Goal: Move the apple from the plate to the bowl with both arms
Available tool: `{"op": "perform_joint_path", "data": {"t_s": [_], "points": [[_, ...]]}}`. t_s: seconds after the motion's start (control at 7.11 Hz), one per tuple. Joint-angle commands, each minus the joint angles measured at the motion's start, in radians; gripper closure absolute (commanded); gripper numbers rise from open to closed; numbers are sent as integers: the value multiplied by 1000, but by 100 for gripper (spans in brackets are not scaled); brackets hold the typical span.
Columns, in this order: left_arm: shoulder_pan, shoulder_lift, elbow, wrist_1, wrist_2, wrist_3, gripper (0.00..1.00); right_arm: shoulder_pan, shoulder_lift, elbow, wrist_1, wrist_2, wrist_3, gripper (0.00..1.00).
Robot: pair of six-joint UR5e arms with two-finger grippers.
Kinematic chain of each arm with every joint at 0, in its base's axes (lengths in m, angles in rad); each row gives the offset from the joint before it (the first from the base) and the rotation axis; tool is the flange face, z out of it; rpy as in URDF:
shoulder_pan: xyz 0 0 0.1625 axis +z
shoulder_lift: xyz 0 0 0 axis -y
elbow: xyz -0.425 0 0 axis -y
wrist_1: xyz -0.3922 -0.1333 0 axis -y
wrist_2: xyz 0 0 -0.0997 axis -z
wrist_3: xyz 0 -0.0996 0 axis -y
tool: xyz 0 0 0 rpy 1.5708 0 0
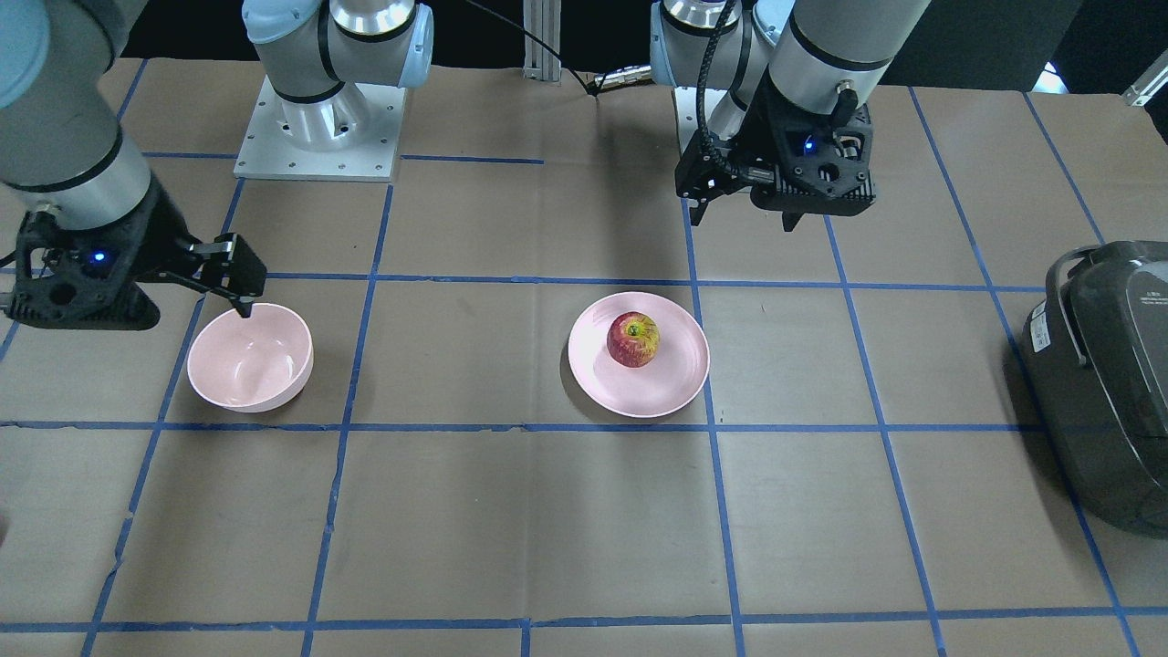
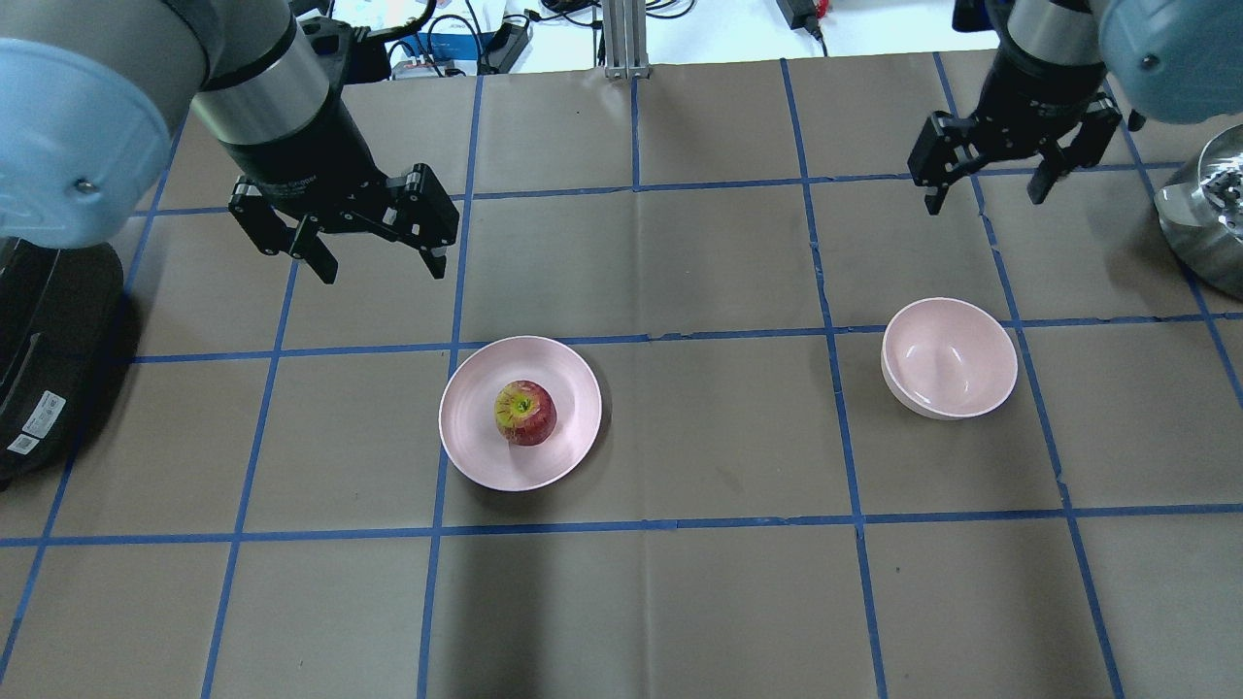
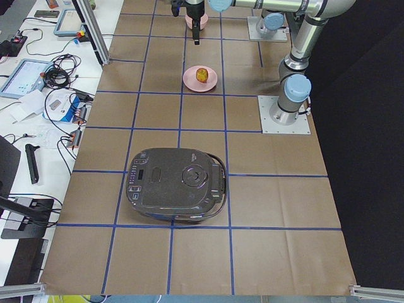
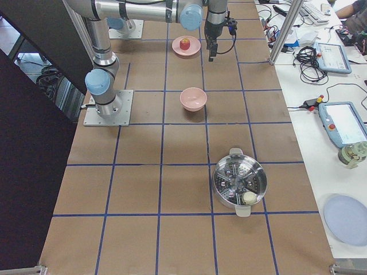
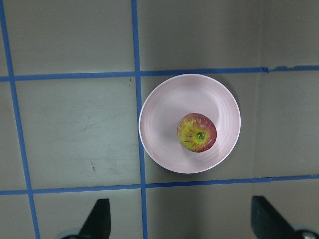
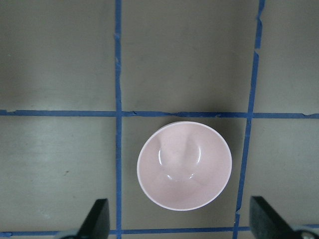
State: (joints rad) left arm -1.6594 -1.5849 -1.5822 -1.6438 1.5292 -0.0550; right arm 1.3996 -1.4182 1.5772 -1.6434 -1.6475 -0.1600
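The red apple (image 2: 525, 413) with a yellow-green stem end sits on the flat pink plate (image 2: 573, 388); both show in the front view, apple (image 1: 633, 338) and plate (image 1: 680, 365), and in the left wrist view, apple (image 5: 197, 132) and plate (image 5: 159, 114). The deep pink bowl (image 2: 949, 357) stands empty to the right; it also shows in the front view (image 1: 250, 357) and the right wrist view (image 6: 184, 166). My left gripper (image 2: 379, 260) is open, high above the table, behind and left of the plate. My right gripper (image 2: 986, 189) is open, high behind the bowl.
A dark rice cooker (image 1: 1109, 365) stands at the table's left end, also in the overhead view (image 2: 44, 349). A steel steamer pot (image 2: 1204, 209) stands at the right end. Blue tape lines grid the brown table cover. Cables and devices lie beyond the far edge.
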Motion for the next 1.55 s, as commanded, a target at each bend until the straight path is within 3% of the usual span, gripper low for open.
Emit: {"op": "perform_joint_path", "data": {"t_s": [0.0,0.14,0.42,0.56,0.7,0.84,0.98,1.41], "points": [[-39,-33,-138,112,0,-108,0,-123,30,191,-222,-8,-98,0],[-43,-49,-226,178,0,-141,0,-154,51,246,-319,-6,-143,0],[-48,-108,-388,464,-3,-182,0,-166,82,317,-328,3,-147,0],[-74,-165,-409,560,-6,-221,0,-168,111,323,-332,0,-144,0],[-116,-200,-409,594,-3,-250,0,-183,130,325,-343,-6,-144,14],[-140,-236,-410,629,-1,-252,0,-186,131,325,-334,-6,-130,62],[-143,-253,-410,656,0,-250,0,-186,133,328,-332,-5,-104,92],[-140,-257,-409,662,2,-238,0,-186,116,317,-290,6,-52,95]]}}
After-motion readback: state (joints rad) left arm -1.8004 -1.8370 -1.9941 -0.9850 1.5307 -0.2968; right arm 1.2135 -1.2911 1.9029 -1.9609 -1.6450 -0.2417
